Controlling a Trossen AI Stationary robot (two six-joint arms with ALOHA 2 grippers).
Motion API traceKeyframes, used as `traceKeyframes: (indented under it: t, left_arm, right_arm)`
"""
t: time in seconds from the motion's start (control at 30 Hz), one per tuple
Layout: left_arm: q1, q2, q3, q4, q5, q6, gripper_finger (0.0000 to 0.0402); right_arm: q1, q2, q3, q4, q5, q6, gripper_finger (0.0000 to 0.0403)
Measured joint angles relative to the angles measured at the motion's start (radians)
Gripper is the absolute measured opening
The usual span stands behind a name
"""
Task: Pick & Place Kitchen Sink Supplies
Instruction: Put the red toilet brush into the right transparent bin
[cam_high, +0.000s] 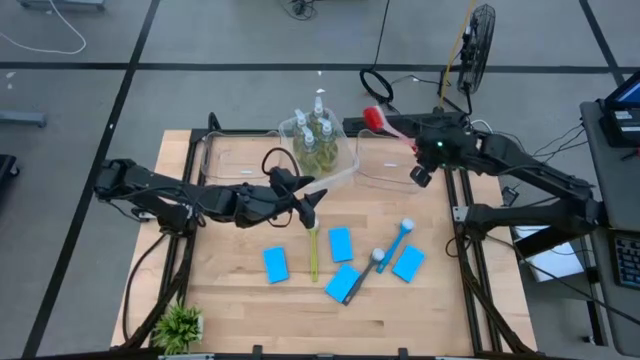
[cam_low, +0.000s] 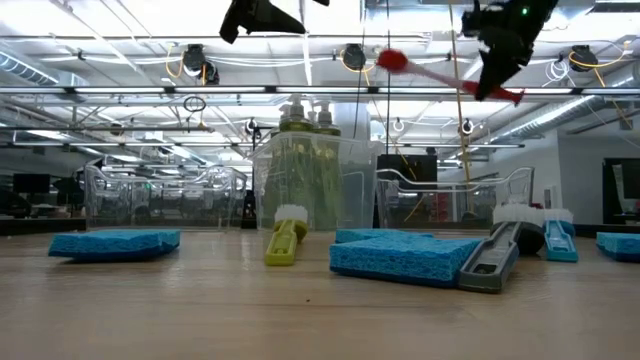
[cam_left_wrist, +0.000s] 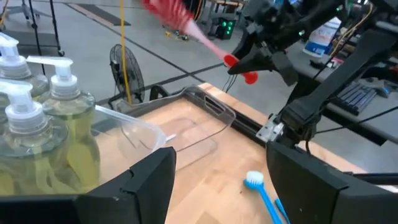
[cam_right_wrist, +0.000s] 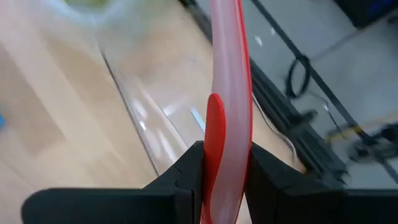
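Holding: right gripper (cam_high: 418, 150) clamped on the red brush (cam_high: 385, 122) by its handle, up in the air above the right tub (cam_high: 385, 160); brush head points away past the tub's far rim
Right wrist view: both fingers (cam_right_wrist: 186, 171) pinch the red brush handle (cam_right_wrist: 229, 93), tub below
Left gripper (cam_high: 310, 205): empty, jaws apart, hanging just in front of the middle tub (cam_high: 345, 150)
Left wrist view: left fingers (cam_left_wrist: 146, 180) spread wide with nothing between them
Pump bottles (cam_high: 315, 135): four, standing together inside the middle tub, upright
Left tub (cam_high: 240, 160): beside the middle tub, nothing visible in it
Yellow-green brush (cam_high: 313, 252): flat on the table (cam_high: 230, 290), in front of the middle tub, just under the left gripper
Sponges: four on the table in front of the tubs; one (cam_high: 276, 264) left of the yellow-green brush, one (cam_high: 341, 243) right of it, one (cam_high: 343, 283) under the grey-handled brush (cam_high: 365, 272), one (cam_high: 408, 263) farthest right
Blue brush (cam_high: 400, 240): on the table between the two right sponges
Plant (cam_high: 180, 325): near-left table corner, well apart from the tubs
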Motion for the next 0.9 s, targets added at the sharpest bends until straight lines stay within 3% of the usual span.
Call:
traceKeyframes:
  t: [0.2, 0.47, 0.7, 0.9]
  left_arm:
    - [0.000, 0.001, 0.000, -0.067, 0.001, -0.015, 0.0253]
    - [0.009, 0.001, 0.000, -0.098, 0.000, -0.012, 0.0253]
    - [0.023, 0.001, 0.000, -0.099, 0.001, -0.015, 0.0253]
    - [0.023, 0.001, 0.000, -0.100, 0.003, -0.016, 0.0253]
  right_arm:
    - [-0.028, 0.074, 0.000, -0.150, 0.071, -0.045, 0.0072]
    - [-0.035, 0.143, 0.000, -0.312, 0.073, -0.053, 0.0072]
    - [-0.035, 0.226, 0.000, -0.357, 0.106, -0.143, 0.0072]
    - [-0.038, 0.339, 0.000, -0.357, 0.256, -0.264, 0.0072]
